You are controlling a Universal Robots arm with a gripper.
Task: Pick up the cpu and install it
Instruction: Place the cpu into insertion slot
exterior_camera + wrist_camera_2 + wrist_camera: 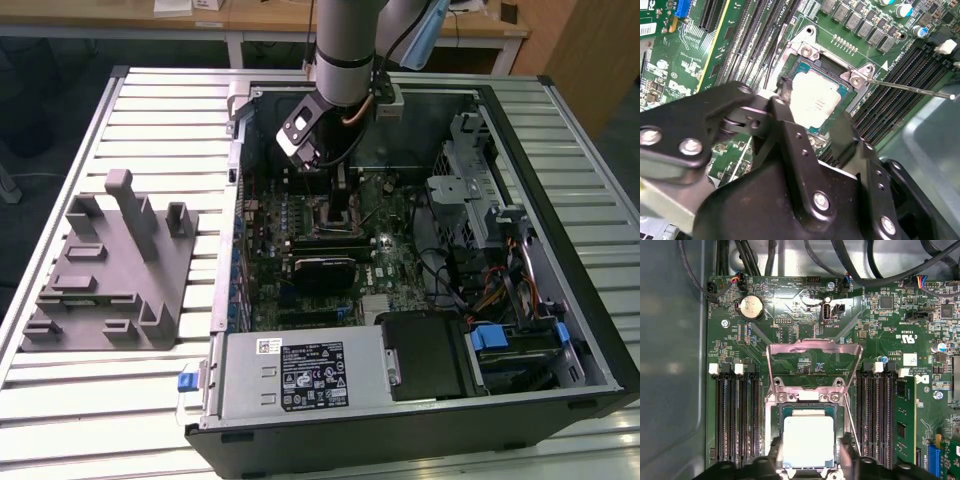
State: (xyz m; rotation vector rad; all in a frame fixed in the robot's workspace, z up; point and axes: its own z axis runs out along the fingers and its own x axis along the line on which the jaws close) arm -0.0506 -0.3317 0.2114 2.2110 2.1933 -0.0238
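The cpu (808, 439), a small square chip with a silvery-beige top, lies level in or just over the open black socket (774, 425) on the green motherboard (790, 315). In both wrist views my gripper (810, 458) has one black finger beside each of two opposite edges of the cpu (815, 99) and is open around it. The socket's metal load plate (813, 365) is swung up and open. In the exterior view the arm reaches down into the computer case, with the gripper (345, 198) low over the board's middle.
The thin socket lever (910, 89) sticks out beside the socket. Memory slots (735, 415) flank the socket on both sides. The open case (560, 200) has a drive cage, cables and a power supply (300, 375). A grey fixture (110, 270) stands on the slatted table at the exterior view's left.
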